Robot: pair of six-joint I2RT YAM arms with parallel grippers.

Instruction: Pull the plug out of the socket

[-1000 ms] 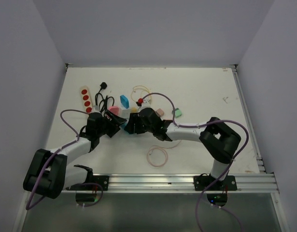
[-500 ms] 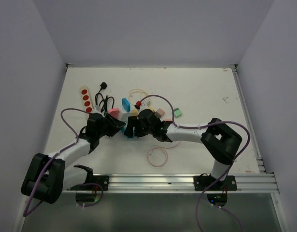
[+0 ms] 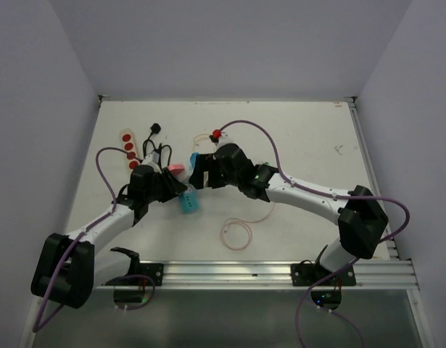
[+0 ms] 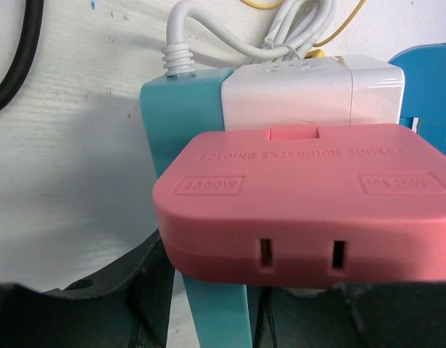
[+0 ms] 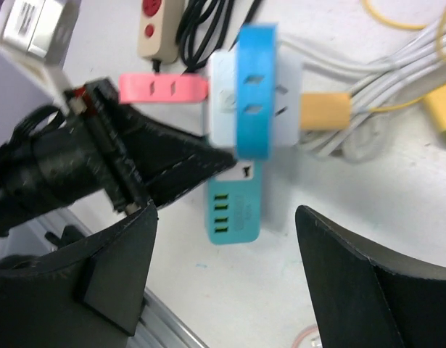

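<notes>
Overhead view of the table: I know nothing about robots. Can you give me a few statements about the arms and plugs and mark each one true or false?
1. The left gripper holds a pink socket. True.
2. The right gripper is clamped on the blue plug. False: it is open, and the plug lies beyond its fingers.
3. A teal power strip lies on the table between the two arms. True.
4. The beige strip with red sockets lies at the table's right edge. False: it lies at the far left.

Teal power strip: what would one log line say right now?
left gripper shut on teal power strip | right gripper open, facing blue adapter
</notes>
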